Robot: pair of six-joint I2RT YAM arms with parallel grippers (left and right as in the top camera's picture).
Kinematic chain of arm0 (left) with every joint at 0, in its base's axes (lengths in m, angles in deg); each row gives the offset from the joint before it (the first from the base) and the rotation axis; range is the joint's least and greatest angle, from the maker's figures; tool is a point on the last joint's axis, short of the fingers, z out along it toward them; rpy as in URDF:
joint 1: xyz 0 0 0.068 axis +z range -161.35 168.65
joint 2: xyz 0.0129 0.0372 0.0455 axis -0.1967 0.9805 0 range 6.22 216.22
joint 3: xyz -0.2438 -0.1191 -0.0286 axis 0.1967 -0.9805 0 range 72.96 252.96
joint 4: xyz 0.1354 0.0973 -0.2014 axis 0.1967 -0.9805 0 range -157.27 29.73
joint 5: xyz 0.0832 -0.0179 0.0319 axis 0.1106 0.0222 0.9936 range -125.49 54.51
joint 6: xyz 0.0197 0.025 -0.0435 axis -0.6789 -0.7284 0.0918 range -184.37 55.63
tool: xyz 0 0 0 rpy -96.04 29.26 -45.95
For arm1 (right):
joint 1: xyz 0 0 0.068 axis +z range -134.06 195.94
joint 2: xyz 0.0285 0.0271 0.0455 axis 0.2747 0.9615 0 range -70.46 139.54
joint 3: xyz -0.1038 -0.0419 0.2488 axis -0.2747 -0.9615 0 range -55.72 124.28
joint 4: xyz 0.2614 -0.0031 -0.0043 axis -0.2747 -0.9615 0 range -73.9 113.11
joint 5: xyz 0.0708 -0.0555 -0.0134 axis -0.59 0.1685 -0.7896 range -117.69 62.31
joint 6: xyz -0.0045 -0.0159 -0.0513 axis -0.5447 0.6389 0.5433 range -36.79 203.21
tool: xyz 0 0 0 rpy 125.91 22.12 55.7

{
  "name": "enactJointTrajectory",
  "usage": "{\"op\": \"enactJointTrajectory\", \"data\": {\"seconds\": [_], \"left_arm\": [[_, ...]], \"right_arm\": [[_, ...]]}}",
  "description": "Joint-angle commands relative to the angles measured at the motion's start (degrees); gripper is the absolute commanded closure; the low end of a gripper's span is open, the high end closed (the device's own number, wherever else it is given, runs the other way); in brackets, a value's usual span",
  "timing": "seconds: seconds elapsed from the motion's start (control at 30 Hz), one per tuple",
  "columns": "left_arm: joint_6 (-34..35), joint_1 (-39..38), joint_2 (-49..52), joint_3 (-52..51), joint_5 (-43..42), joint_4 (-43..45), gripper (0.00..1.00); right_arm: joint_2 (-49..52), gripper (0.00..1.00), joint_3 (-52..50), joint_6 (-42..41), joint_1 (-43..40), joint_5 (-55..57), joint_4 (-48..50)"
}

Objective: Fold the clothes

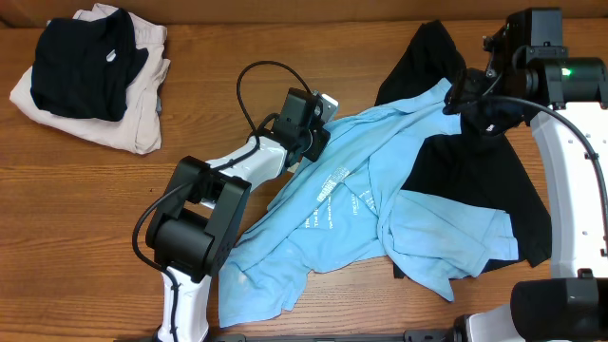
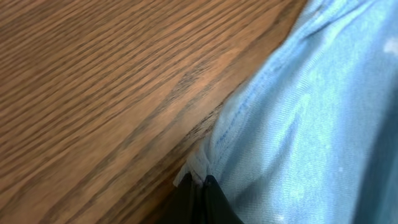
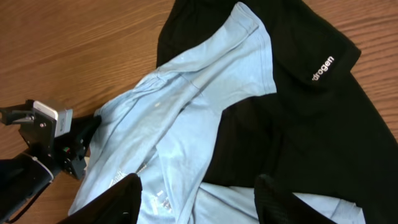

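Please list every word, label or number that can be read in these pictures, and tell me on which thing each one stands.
"drogen": white letters on the black garment, in the right wrist view; the beginning of the word may be hidden.
White print on the light blue shirt: several lines, too small and blurred to read.
No other text can be read.

The table (image 1: 313, 38) is bare between the folded pile (image 1: 90, 71) and the blue shirt (image 1: 285, 247); the black shirt (image 1: 475, 171) covers the right side.
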Motion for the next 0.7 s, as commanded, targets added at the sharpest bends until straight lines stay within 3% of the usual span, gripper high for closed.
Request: {"op": "enactJointTrajectory", "data": {"seconds": [0.0,0.3,0.47,0.67], "left_arm": [[1.51,0.44,-3.52,1.44,4.55,-0.83,0.96],[1.44,7.69,-11.04,9.44,29.07,-20.22,0.96],[1.46,14.93,-11.80,15.15,29.70,-30.12,0.96],[4.52,20.04,-11.80,15.87,29.73,-34.34,0.95]], "right_arm": [[-1.29,0.41,0.44,0.26,0.11,-0.31,0.87],[3.28,0.45,0.39,0.22,0.09,-0.28,1.22],[8.87,0.44,0.39,0.22,0.11,-0.31,2.49],[16.06,0.44,0.37,0.50,0.22,-0.28,4.52]]}}
